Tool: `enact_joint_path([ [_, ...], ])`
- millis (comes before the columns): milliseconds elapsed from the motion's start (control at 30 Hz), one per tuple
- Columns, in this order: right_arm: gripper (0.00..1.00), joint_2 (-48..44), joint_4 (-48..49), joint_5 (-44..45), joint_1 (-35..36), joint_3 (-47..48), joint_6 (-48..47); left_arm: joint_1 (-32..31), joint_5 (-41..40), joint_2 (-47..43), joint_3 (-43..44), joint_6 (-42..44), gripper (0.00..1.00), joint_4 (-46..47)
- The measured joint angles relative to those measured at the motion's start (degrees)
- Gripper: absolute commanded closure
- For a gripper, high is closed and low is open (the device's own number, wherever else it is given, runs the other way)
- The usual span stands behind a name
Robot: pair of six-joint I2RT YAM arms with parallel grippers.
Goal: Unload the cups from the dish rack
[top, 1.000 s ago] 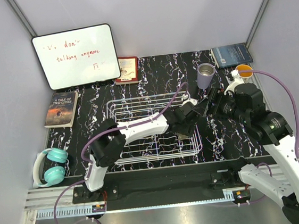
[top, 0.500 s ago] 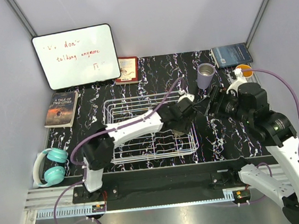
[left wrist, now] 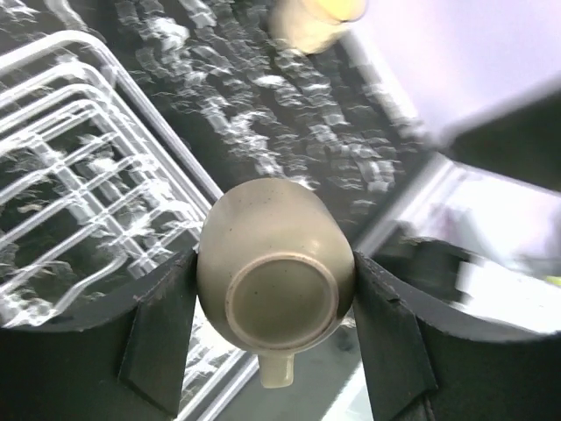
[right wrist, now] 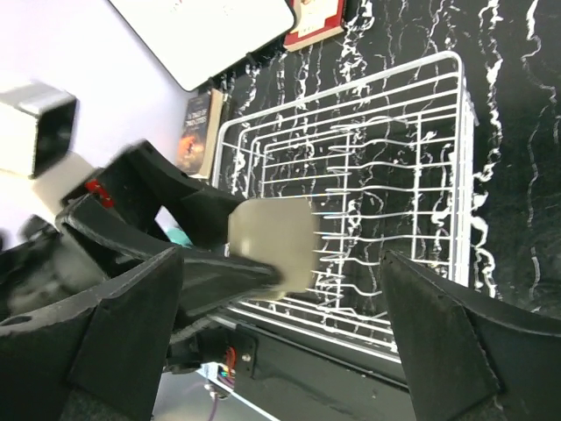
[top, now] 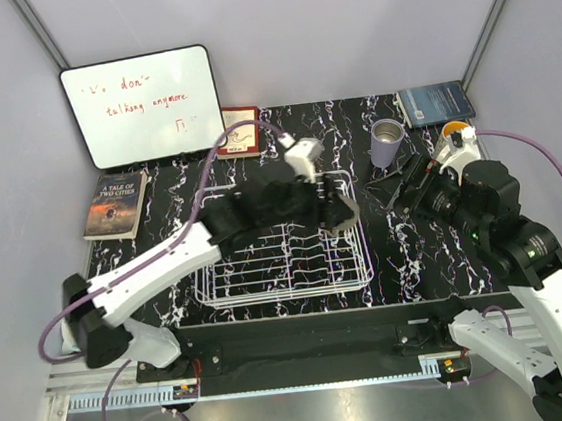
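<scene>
Pinching olive-grey cup [left wrist: 272, 254] by its sides: left gripper [left wrist: 275, 294], holding it over right side of dish rack [top: 290, 295]. Cup small, glazed, rounded body, ringed base toward wrist camera, small stub on one side. Right gripper [right wrist: 282, 263] nearby, fingers spread wide, gripping nothing.

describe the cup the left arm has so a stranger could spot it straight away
Find the white wire dish rack in the middle of the black marbled table. Over its right side the left tool clamps a small olive-grey cup. Unlike the lavender cup standing on the table farther back right, it is dull, pale-glazed and held in the air.
</scene>
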Motion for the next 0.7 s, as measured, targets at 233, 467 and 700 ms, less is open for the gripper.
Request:
enact_joint_path([
  [233,0.06,-6.0,8.0,-3.3,0.0,-6.8,3.7,15.3,23.2,-12.6,-31.3,-18.0,1.00,31.6],
  [467,0.30,-5.5,19.3,-14.2,0.0,-13.2,8.4,18.5,37.8,-6.6,-40.9,-35.6,1.00,61.3],
  [700,0.31,-2.3,23.1,-21.0,0.0,-14.4,10.4,18.4,43.0,-1.9,-40.6,-44.5,1.00,81.5],
])
